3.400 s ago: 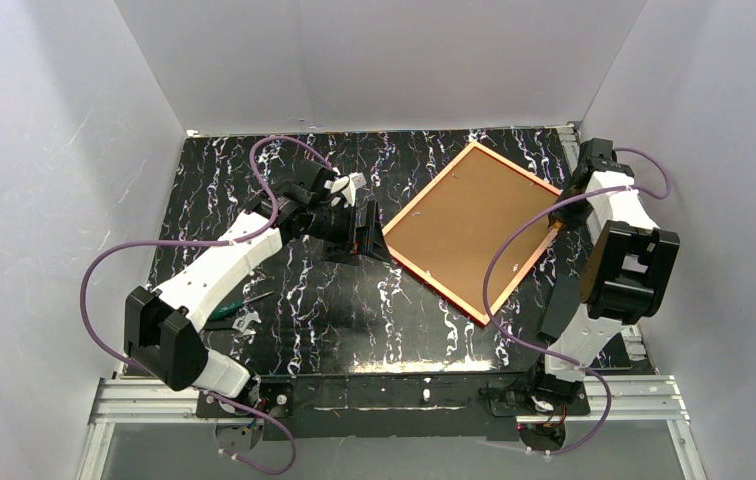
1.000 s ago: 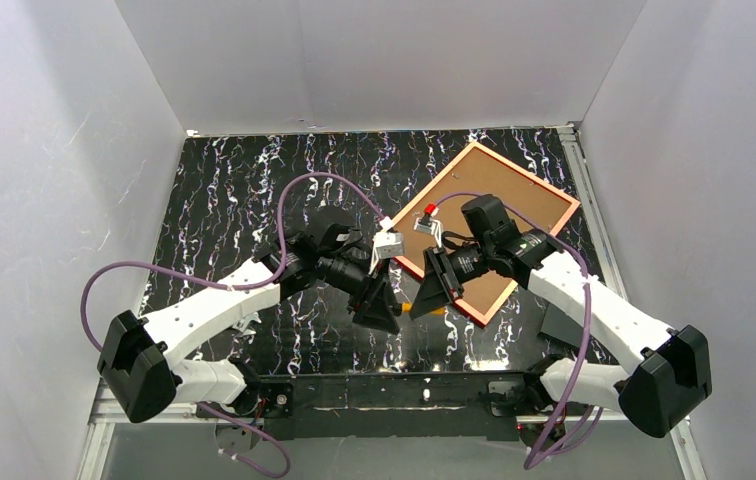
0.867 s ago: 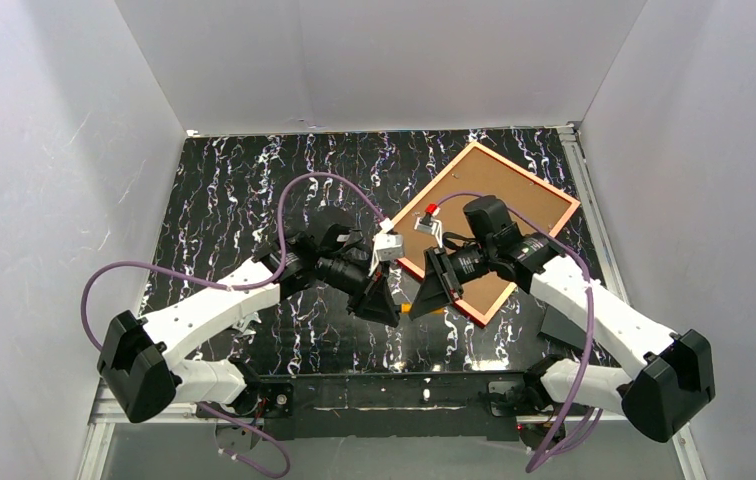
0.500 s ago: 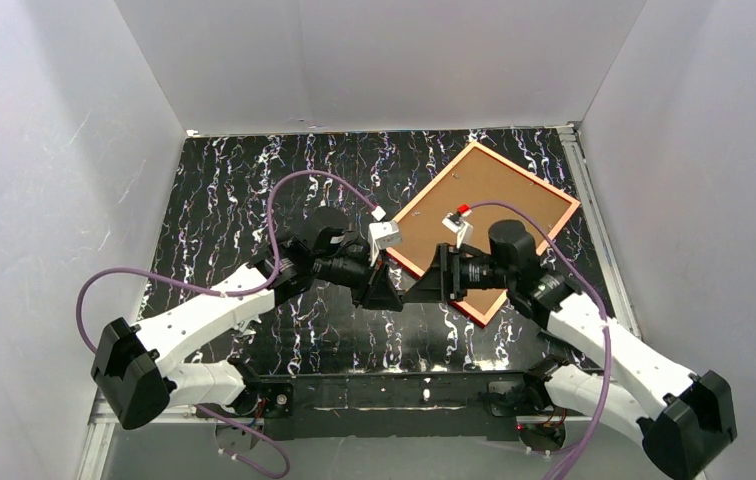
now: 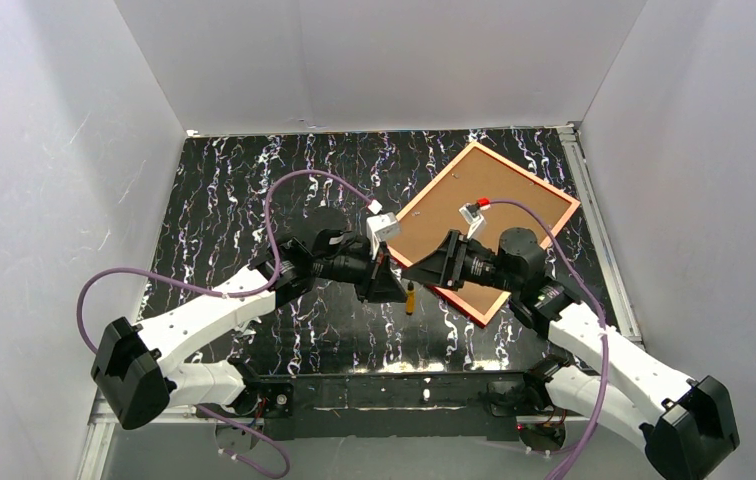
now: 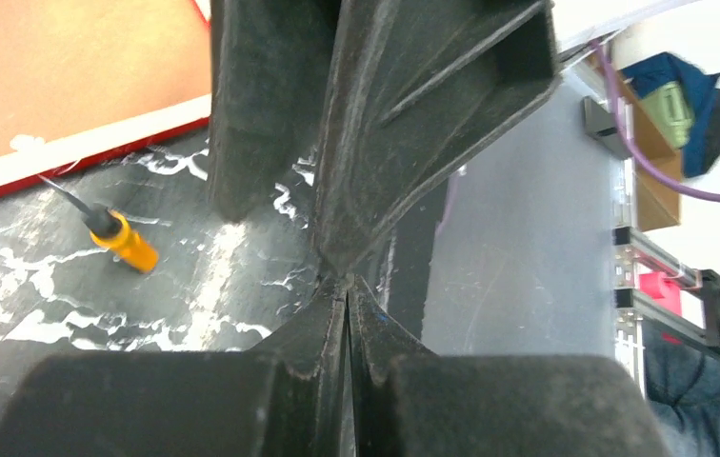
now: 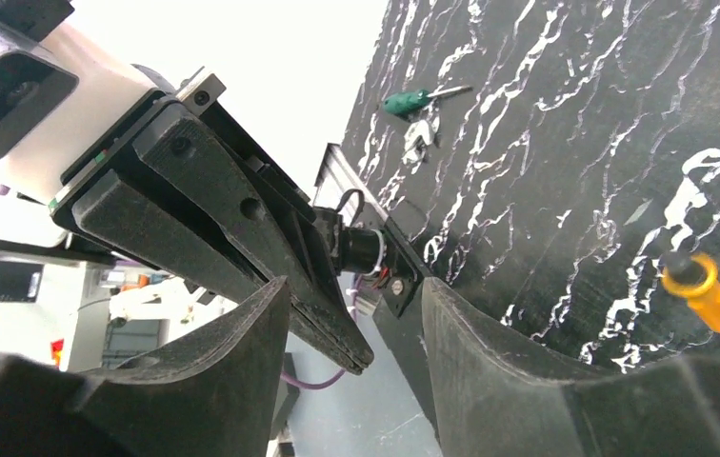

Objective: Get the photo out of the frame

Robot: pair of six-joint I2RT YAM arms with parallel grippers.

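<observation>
Two arms: both reached toward the middle of the top view and met tip to tip over the black white-veined table (image 5: 254, 190), just below and left of the frame's lower-left edge.
Left gripper (image 6: 346, 290): pinched fully together, the two fingers pressed flat against each other with nothing showing between them.
Right gripper (image 7: 353, 295): jaws stood apart with a clear gap; the closed tip of the left gripper poked in between them. No finger was seen pressing on it, and nothing was held.
Frame (image 6: 80, 150): lay flat, back side up, in the upper right of the top view, turned like a diamond, with one corner pointing at the back wall. Its thin red-orange rim ran around the board.
Backing board (image 5: 514, 205): plain brown, filling the frame and facing up; the right arm's wrist crossed over its lower-left part.
Photo: did not show in any view; only the brown board was seen inside the frame.
Orange-handled screwdriver (image 5: 411, 298): small, lying on the table just below the two meeting grippers and close to the frame's lower-left edge; neither gripper touched it. In the left wrist view its thin dark tip pointed toward the red rim.
Green-handled screwdriver (image 7: 411, 99): lay on the table in the upper middle of the right wrist view, well apart from the grippers.
Small metal piece (image 7: 420, 133): beside the green tool; too small to tell what it was.
Purple cables (image 5: 299, 180): looped above each arm.
</observation>
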